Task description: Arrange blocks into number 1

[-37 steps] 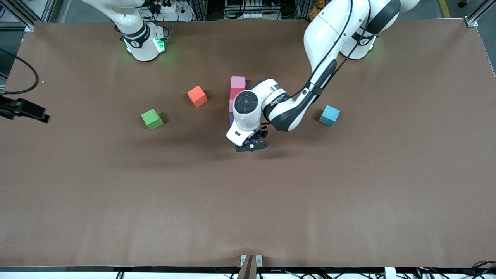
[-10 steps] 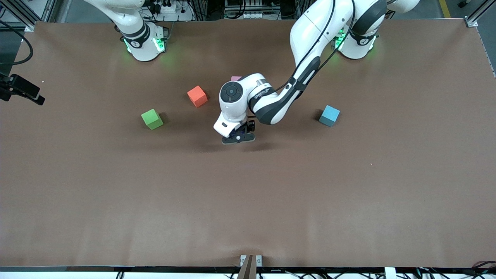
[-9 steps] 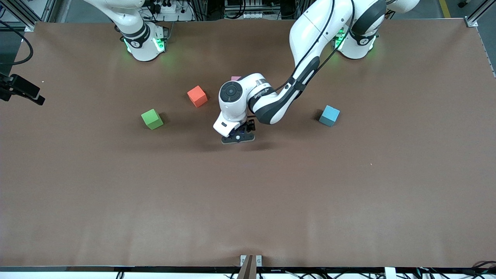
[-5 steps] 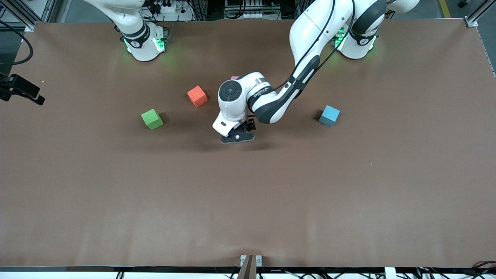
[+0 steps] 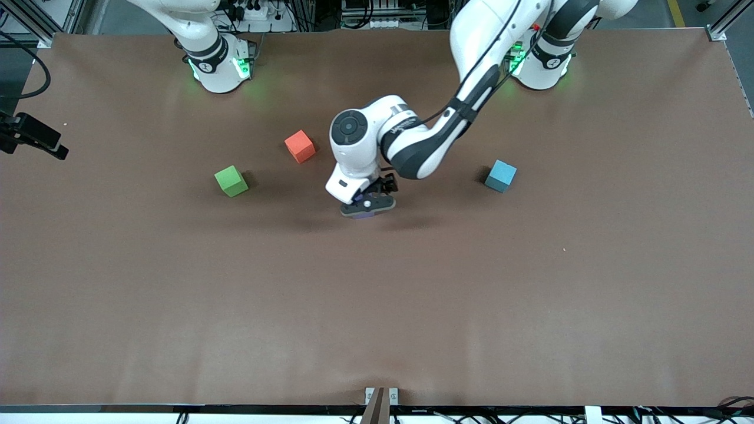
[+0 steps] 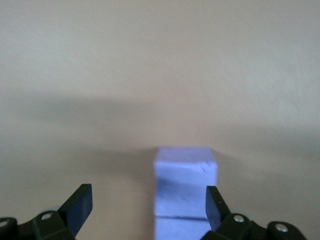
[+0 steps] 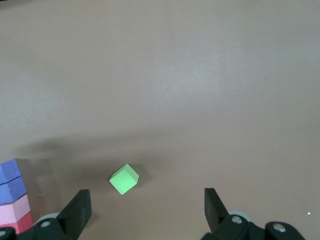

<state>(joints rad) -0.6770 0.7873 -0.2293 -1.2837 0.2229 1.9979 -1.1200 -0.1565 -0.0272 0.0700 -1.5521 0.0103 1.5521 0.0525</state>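
Observation:
My left gripper (image 5: pixel 366 207) hangs low over the table's middle, open. Two purple blocks (image 6: pixel 185 170) lie in line between its fingers. They sit close against one finger (image 6: pixel 214 206), with a wide gap to the other. In the front view only a sliver of purple (image 5: pixel 360 215) shows under the hand, and the arm hides the rest of the row. The right wrist view shows the row at its edge: two purple blocks (image 7: pixel 10 179), then a pink block (image 7: pixel 15 210), then a red block (image 7: pixel 24 227). My right gripper (image 5: pixel 58 152) waits open in the air at the right arm's end of the table.
An orange cube (image 5: pixel 300 146) and a green cube (image 5: pixel 231 181) lie toward the right arm's end of the table. A light blue cube (image 5: pixel 500 175) lies toward the left arm's end. A small metal bracket (image 5: pixel 380 396) sits at the table's near edge.
The left hand carried a purple block up to the row, then let go of it and rose. The pink block's top is now hidden under the arm. The right arm moved a few centimetres, toward the table's far edge and slightly up.

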